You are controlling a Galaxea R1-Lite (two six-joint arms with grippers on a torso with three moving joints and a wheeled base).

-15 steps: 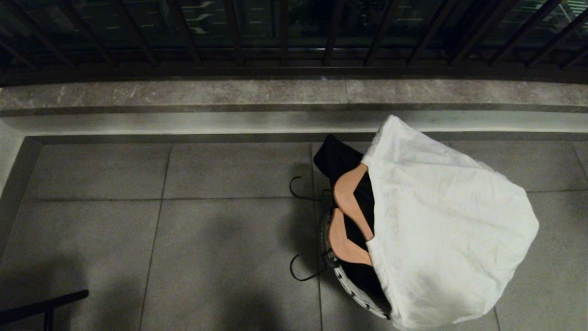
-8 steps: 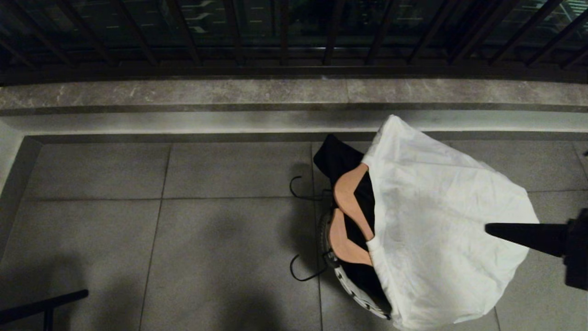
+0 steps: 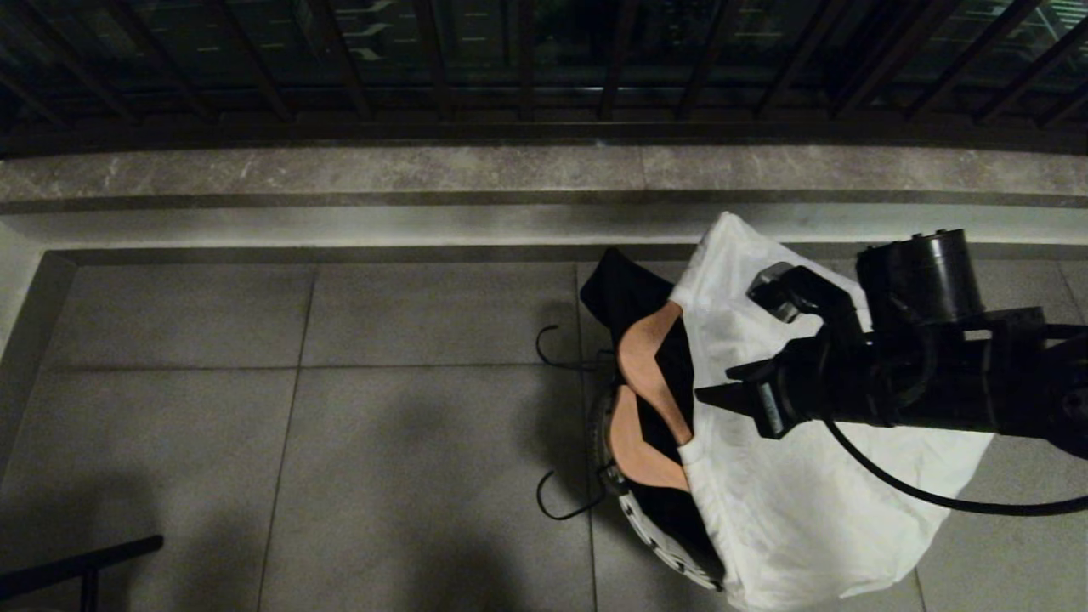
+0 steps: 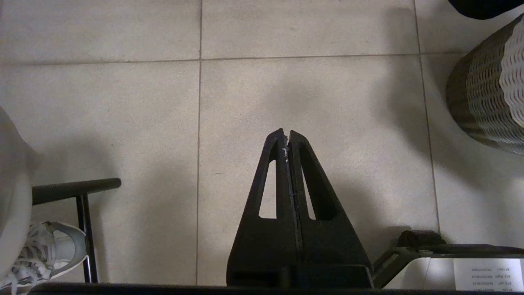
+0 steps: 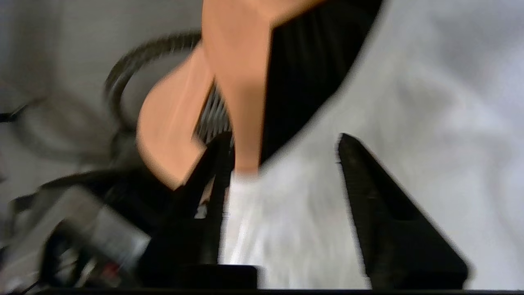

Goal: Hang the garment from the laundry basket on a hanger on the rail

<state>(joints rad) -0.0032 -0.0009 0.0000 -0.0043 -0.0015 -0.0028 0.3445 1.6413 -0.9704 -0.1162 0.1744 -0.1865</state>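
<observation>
Tiled floor [image 3: 425, 425]; right gripper [image 5: 282, 151] fingers apart over white garment [image 3: 807, 510]; left gripper [image 4: 287, 137] fingers together; label unreadable.

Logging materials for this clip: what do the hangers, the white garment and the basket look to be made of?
Hangers: apparently smooth tan wood, matte, with thin dark, likely metal hooks. White garment: soft woven cloth, perhaps cotton, judging by its fine creases. Laundry basket: pale wavy mesh wall, plastic or woven fibre; cannot tell which.

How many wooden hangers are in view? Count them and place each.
2. One wooden hanger lies farther from the robot, on the black cloth; the second lies nearer, at the laundry basket rim. More may be hidden under the white garment.
</observation>
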